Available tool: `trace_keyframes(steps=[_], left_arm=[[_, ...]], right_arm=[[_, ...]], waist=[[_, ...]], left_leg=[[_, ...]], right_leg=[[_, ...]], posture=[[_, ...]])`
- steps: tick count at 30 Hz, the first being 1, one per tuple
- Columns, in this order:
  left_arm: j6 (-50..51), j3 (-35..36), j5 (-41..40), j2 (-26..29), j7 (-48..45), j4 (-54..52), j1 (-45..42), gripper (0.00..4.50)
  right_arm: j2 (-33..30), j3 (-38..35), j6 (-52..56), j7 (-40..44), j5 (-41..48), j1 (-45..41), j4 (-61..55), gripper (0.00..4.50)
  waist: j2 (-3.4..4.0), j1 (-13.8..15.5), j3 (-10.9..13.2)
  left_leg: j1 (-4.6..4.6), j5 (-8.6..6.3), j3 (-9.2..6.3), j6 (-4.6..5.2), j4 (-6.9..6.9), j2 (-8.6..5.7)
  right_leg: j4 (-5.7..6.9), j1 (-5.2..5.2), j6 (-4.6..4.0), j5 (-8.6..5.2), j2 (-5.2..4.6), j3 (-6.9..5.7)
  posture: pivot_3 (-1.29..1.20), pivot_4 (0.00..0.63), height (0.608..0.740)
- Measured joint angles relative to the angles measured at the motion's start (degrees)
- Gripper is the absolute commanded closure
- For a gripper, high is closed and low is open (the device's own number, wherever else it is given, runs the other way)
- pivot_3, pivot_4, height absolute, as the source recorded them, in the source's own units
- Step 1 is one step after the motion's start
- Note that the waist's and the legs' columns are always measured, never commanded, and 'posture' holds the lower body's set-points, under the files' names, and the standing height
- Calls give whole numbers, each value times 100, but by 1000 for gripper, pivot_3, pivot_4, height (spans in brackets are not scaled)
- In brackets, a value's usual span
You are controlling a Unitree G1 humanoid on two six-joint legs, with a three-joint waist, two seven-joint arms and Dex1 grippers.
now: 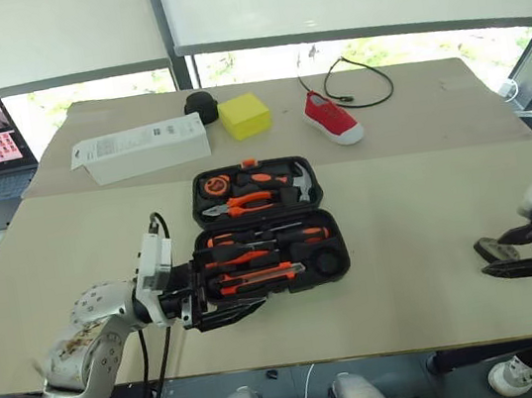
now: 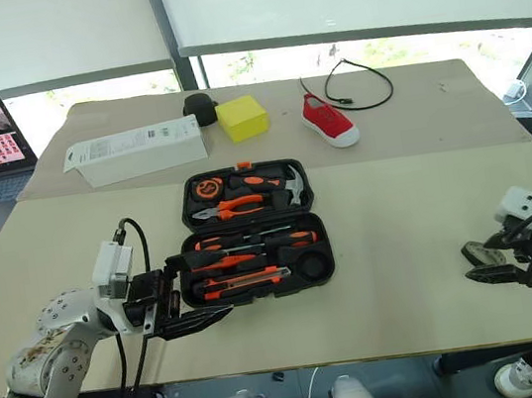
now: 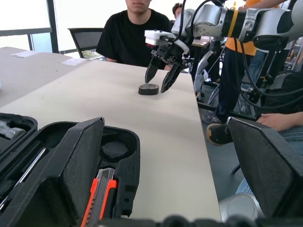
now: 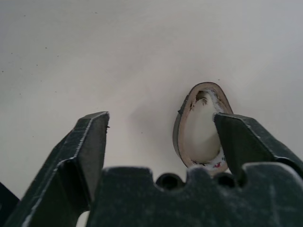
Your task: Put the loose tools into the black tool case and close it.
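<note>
On the bench (image 1: pixel 432 234), with the open tool case (image 1: pixel 268 229) mid-bench, the left claw (image 1: pixel 225 310) gapes empty beside it, and the right claw (image 3: pixel 161 78), spread and holding nothing, should straddle the tape roll (image 3: pixel 148 89) squarely before closing.

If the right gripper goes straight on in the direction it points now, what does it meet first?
Most likely the small black tape roll lying flat on the table: the right gripper points down at it with open jaws, one finger beside the roll. Depth is unclear.

Tan table (image 1: pixel 432 234), open black tool case (image 1: pixel 266 229), tape roll (image 3: pixel 148 89), white box (image 1: pixel 143 147), yellow block (image 1: pixel 245 115), red shoe (image 1: pixel 333 117)
</note>
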Motion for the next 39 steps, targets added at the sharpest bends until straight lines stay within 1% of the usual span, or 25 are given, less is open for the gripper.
trace_keyframes(steps=[2, 3, 4, 5, 7, 8, 12, 14, 17, 18, 20, 23, 26, 30, 33, 36, 39], left_arm=[[0, 1, 0, 0, 6, -1, 5, 0], [0, 2, 1, 4, 7, -1, 12, 0], [0, 2, 0, 4, 8, -1, 13, 0], [0, 2, 0, 5, 8, -1, 15, 0], [0, 7, -1, 22, 5, -2, 27, 0], [0, 7, -1, 31, 4, -2, 30, 0], [-78, 45, -10, 69, -30, -3, 183, 0], [-145, 92, -9, 82, -70, 9, 254, 0], [-289, 214, 5, 110, -118, 105, 367, 0], [-346, 243, 15, 117, -131, 142, 410, 0], [-417, 256, 86, 124, -139, 240, 465, 0], [-511, 270, 128, 127, -143, 339, 521, 0], [-581, 273, 200, 129, -140, 377, 572, 0], [-603, 267, 206, 128, -122, 377, 593, 0], [-607, 269, 208, 127, -88, 359, 645, 0], [-614, 277, 208, 128, -49, 327, 743, 0], [-625, 278, 208, 128, -7, 314, 814, 0]], right_arm=[[47, 125, -52, -6, -87, -59, 197, 2420], [55, 202, -62, -4, -106, -129, 291, 2847], [56, 275, -80, 4, -131, -201, 378, 3046], [56, 294, -118, 12, -145, -237, 441, 3527], [73, 324, -289, 46, -188, -346, 592, 4175], [87, 324, -383, 63, -189, -384, 633, 4418], [141, 328, -849, 346, -141, -551, 475, 4418], [157, 338, -798, 535, -9, -672, -17, 4418], [353, 506, -259, 761, 452, -1166, -1128, 4418], [483, 595, -23, 782, 616, -1361, -1449, 4418], [968, 890, 529, 754, 1046, -1921, -2268, 4418], [1573, 1389, 1096, 587, 1292, -2485, -2875, 4418], [1955, 1834, 1379, 421, 1268, -2697, -2998, 4418], [2275, 2437, 1478, 234, 1042, -2774, -2798, 4418], [2192, 2729, 1507, 159, 747, -2840, -2557, 4418], [2024, 2869, 1577, 155, 512, -2890, -2375, 4418], [2001, 3001, 1669, 177, 375, -2938, -2306, 4418]], waist=[[0, 1, 0], [0, 1, 0], [0, 2, 0], [0, 5, 0], [0, 3, 0], [0, 3, 0], [1, -21, 0], [3, -38, 1], [2, -61, 2], [1, -63, 2], [-4, -54, 5], [-17, 21, 12], [-28, 101, 12], [-32, 120, 14], [-32, 113, 14], [-32, 96, 14], [-32, 69, 14]], left_leg=[[-2, 0, 3, 0, 0, 0], [-2, 0, 4, 0, 0, -1], [-1, 0, 4, 0, 0, -1], [-1, 0, 4, 0, 0, -1], [-1, 0, 5, 0, 0, -1], [0, 0, 5, 0, 0, -1], [-1, 0, 3, 0, -1, 3], [0, 0, -2, 0, -1, 7], [1, 0, -19, 0, -1, 15], [1, 0, -22, -1, -1, 15], [-4, 0, -27, -1, -1, 17], [-20, 0, -29, -1, -1, 16], [-59, 1, -27, -1, 8, 10], [-64, 0, -24, -1, 9, 6], [-64, 1, -23, -1, 9, 5], [-63, 1, -22, -1, 9, 6], [-63, 1, -24, -1, 9, 9]], right_leg=[[0, -1, 0, 0, -1, 0], [0, -1, 0, 0, -2, 0], [0, -1, 0, 0, -2, 1], [0, -1, 0, 0, -2, 0], [0, -1, 0, 0, -1, 1], [0, -1, 0, 0, -1, 0], [2, -5, 0, 0, 1, 1], [6, -10, -1, 0, 4, 5], [8, -10, -4, 2, 10, 5], [8, -11, -4, 2, 11, 4], [10, -15, -8, 4, 13, 0], [11, -31, -8, 4, 1, -6], [10, -65, -2, 10, -8, -8], [15, -71, -2, 11, -7, -8], [21, -74, -5, 12, -5, -8], [22, -76, -6, 11, -3, -8], [24, -76, -8, 11, 1, -9]], posture=[[0, 150, 740], [0, 150, 740], [0, 150, 740], [0, 150, 740], [0, 150, 740], [0, 150, 740], [0, 150, 740], [0, 150, 740], [0, 150, 740], [0, 150, 740], [0, 150, 740], [0, 150, 740], [0, 150, 740], [0, 150, 740], [0, 150, 740], [0, 150, 740], [0, 150, 740]])
